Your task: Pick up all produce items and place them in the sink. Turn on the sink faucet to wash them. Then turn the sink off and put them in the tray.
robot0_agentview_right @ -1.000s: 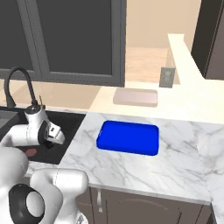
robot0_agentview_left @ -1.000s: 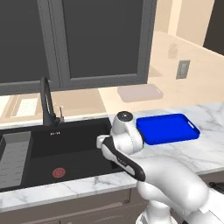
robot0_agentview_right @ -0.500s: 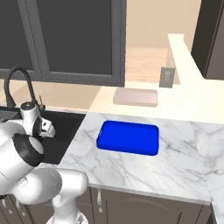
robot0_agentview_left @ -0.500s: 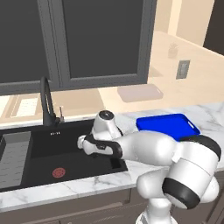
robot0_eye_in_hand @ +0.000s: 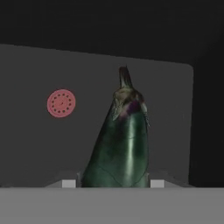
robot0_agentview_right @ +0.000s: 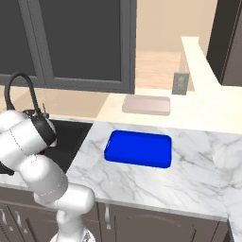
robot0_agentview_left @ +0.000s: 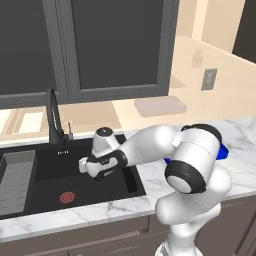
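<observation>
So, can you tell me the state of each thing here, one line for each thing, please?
eggplant: held by the gripper, stem pointing away, above the sink floor.
gripper: shut on the eggplant, over the sink.
sink: no water to see, red drain uncovered.
sink faucet: off, no water running.
tray: nothing on it.
</observation>
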